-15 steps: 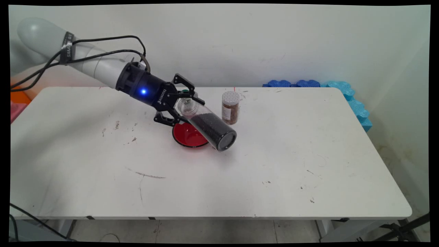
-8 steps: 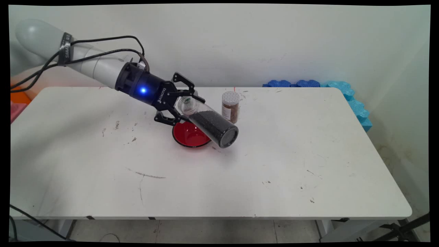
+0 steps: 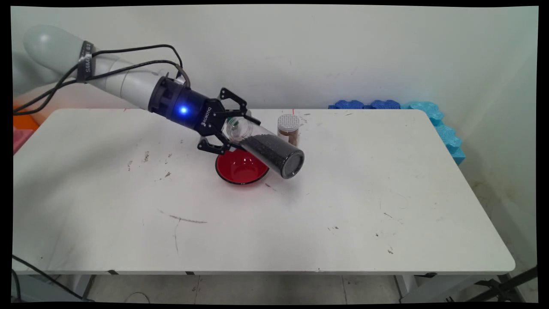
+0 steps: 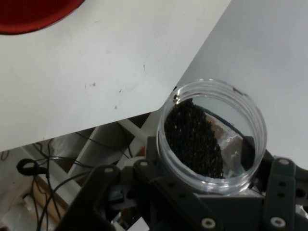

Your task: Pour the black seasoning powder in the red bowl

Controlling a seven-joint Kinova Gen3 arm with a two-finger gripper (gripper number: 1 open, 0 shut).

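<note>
Holding a clear jar (image 3: 270, 150) of black grains near its open mouth, the tool (image 3: 231, 128) hangs above the tabletop (image 3: 343, 206) in the main view, its jaws clamped on the jar's upper wall. The jar lies tilted, almost on its side — closed base lower and pointing to the right and toward the camera, mouth up by the tool. The grains sit packed in the lower part; the part next to the mouth looks bare. Just below and to the left stands a red bowl (image 3: 241, 168), its right edge under the jar's middle; the jar's base reaches past the bowl's rim. Behind the jar stands a small upright jar of brown stuff with a white lid (image 3: 288, 128), partly hidden by it. Blue foam pieces (image 3: 429, 113) lie along the far right edge by the wall.

In the hand view the jar's round open mouth (image 4: 211, 137) fills the lower right, held between the tool's black linkage, with the black grains heaped on one side within and a pale label showing through the wall. A slice of the red bowl (image 4: 33, 14) shows at the top left corner.

By its look the jar is stiff, smooth plastic or glass — likely slippery, and bottom-heavy with the grains settled there, so a grip near the mouth probably bears a turning load; a hold nearer the middle would likely sit steadier.
</note>
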